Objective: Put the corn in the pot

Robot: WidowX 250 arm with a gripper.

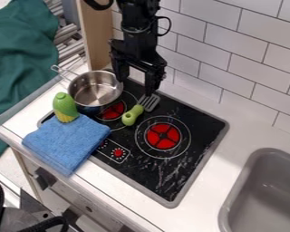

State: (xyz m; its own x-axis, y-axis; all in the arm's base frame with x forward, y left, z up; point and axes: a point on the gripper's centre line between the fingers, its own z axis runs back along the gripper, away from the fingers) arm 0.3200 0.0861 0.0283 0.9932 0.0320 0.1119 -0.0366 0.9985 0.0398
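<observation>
The gripper [136, 86] hangs over the back of the stove, to the right of the pot, with its two fingers apart and nothing between them. The silver metal pot [94, 89] stands at the stove's left rear corner, its handle pointing to the upper left. Its inside shows bare metal. The corn [65, 108], green on top and yellow at the bottom, is upright at the left, just in front of the pot and at the back edge of the blue cloth.
A folded blue cloth [67, 140] covers the stove's front left corner. A spatula with a green handle [132, 115] lies on the black stove [190, 156], its head below the gripper's right finger. A tiled wall rises behind; a grey sink [265, 195] is at the right.
</observation>
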